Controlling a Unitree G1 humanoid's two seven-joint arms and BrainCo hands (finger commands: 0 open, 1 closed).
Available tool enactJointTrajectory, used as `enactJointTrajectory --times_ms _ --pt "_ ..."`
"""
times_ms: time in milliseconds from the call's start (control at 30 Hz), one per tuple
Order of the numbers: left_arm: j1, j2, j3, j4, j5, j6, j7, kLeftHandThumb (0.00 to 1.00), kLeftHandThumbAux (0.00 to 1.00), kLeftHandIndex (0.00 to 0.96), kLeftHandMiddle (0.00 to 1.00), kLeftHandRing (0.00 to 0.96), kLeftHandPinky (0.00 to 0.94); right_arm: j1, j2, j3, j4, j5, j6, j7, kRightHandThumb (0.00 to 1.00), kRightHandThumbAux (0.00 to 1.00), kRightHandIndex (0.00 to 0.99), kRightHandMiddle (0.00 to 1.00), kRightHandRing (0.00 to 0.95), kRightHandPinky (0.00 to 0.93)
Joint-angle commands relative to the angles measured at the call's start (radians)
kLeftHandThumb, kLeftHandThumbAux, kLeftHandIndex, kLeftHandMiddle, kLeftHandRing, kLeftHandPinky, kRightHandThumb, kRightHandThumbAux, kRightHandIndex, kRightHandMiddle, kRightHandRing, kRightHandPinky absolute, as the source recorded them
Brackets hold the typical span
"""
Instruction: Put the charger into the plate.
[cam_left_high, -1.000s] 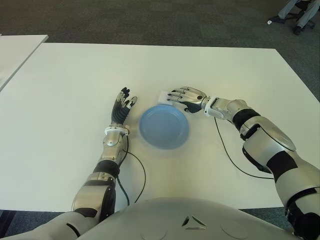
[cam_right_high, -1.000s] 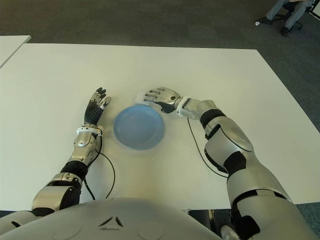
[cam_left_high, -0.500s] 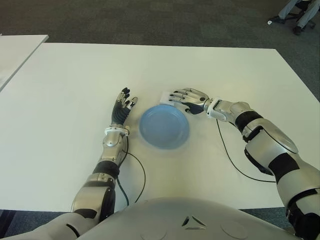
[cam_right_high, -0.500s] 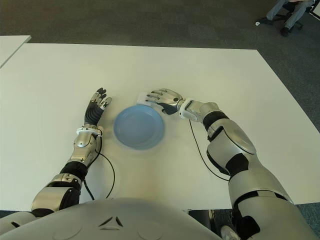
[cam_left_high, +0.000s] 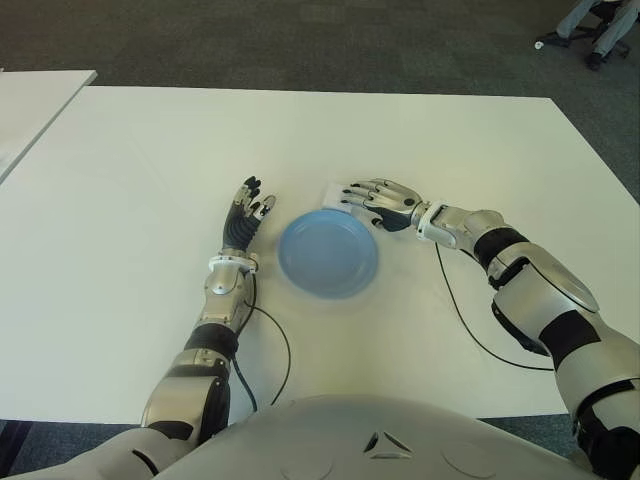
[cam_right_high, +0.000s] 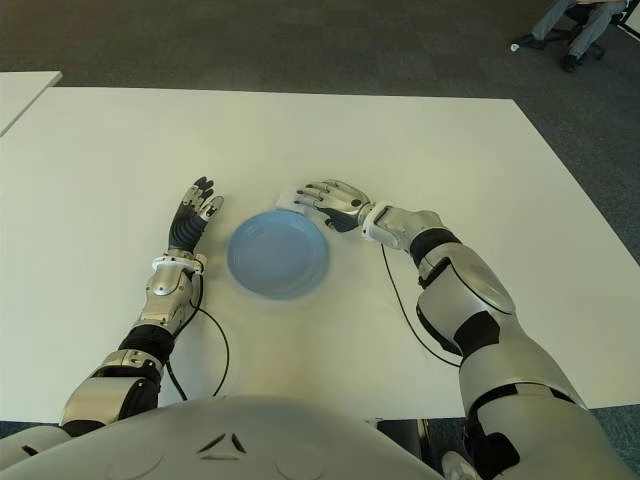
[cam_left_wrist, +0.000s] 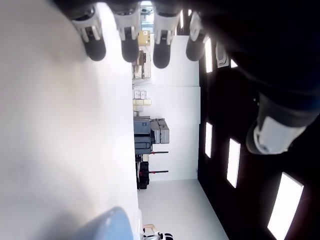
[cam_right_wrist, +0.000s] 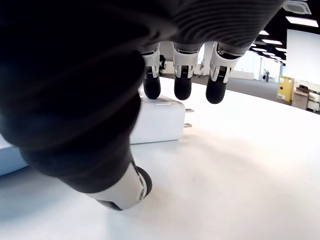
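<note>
The blue plate (cam_left_high: 328, 253) sits on the white table (cam_left_high: 130, 180), holding nothing. The left hand (cam_left_high: 245, 215) shows just left of it, fingers straight and spread. Beyond the plate's far right rim, the right hand (cam_left_high: 378, 198) hovers fingers apart over the white charger (cam_right_wrist: 159, 120), not gripping it.

Two head eyes looking down on one table (cam_left_high: 150, 150), wrist cameras close behind fingers (cam_right_wrist: 182, 85)
</note>
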Motion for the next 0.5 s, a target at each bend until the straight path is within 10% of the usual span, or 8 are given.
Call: enactJointTrajectory --times_ms 33,500 --pt "0.049 -0.004 -0.002 0.034 -0.006 0.047 -0.016 0.000 0.504 0.053 0.097 0.068 0.044 0.034 -0.010 0.010 0.008 -0.006 -0.013 0.036 0.000 0.929 0.017 0.074 0.042 0.042" --pt "0.046 -0.005 -0.003 0.037 -0.009 0.043 -0.026 0.000 0.502 0.015 0.097 0.068 0.041 0.027 -0.027 0.024 -0.026 -0.017 -0.031 0.076 0.000 0.920 0.000 0.050 0.026 0.026"
